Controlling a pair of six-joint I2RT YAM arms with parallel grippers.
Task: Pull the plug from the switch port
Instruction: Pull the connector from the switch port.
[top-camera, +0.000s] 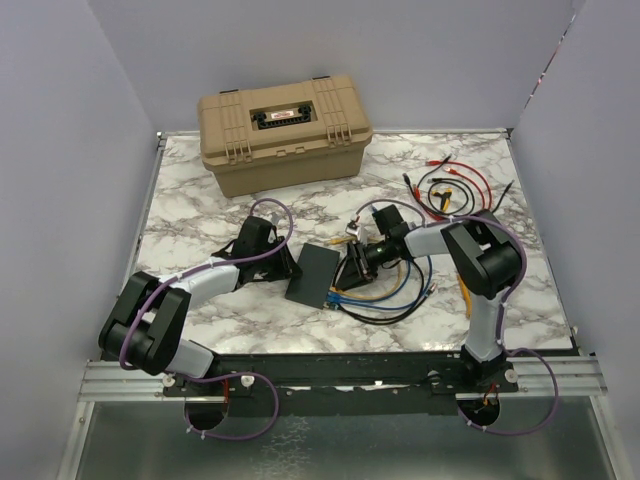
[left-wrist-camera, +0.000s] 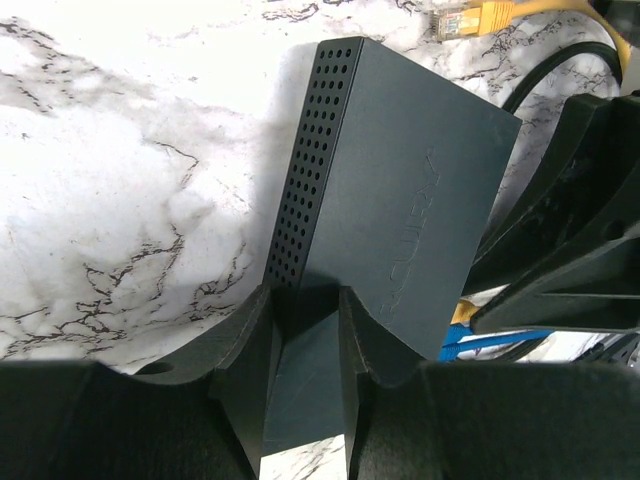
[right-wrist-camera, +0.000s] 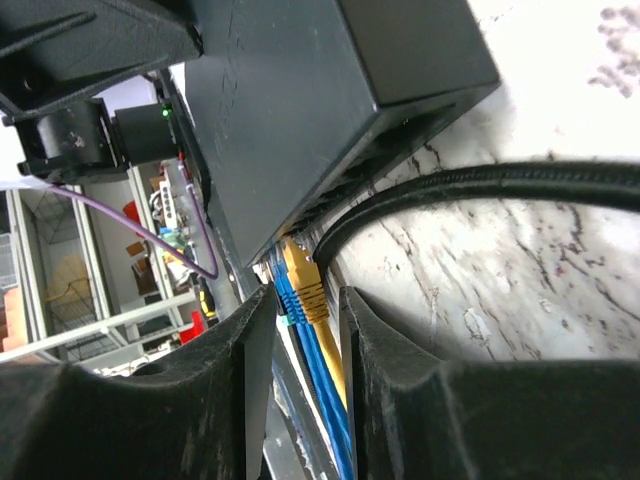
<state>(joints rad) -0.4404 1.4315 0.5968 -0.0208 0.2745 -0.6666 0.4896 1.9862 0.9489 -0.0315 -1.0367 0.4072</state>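
Observation:
The switch (top-camera: 313, 272), a thin matte-black box, lies mid-table between both arms. My left gripper (top-camera: 290, 265) is on its left edge. In the left wrist view the switch (left-wrist-camera: 400, 180) shows its perforated side, and my left gripper (left-wrist-camera: 305, 300) is shut on the middle of that side. My right gripper (top-camera: 352, 268) is at the port edge. In the right wrist view a yellow plug (right-wrist-camera: 305, 280) and blue plugs (right-wrist-camera: 285, 295) sit in the switch (right-wrist-camera: 290, 110) ports. My right gripper (right-wrist-camera: 303, 295) pinches around them, its fingers close on either side.
A tan toolbox (top-camera: 285, 130) stands at the back. Red and black leads (top-camera: 455, 190) lie coiled at the back right. Blue cables (top-camera: 375, 295) loop on the marble right of the switch. A thick black cable (right-wrist-camera: 480, 180) runs beside the ports. A loose yellow plug (left-wrist-camera: 480, 15) lies beyond the switch.

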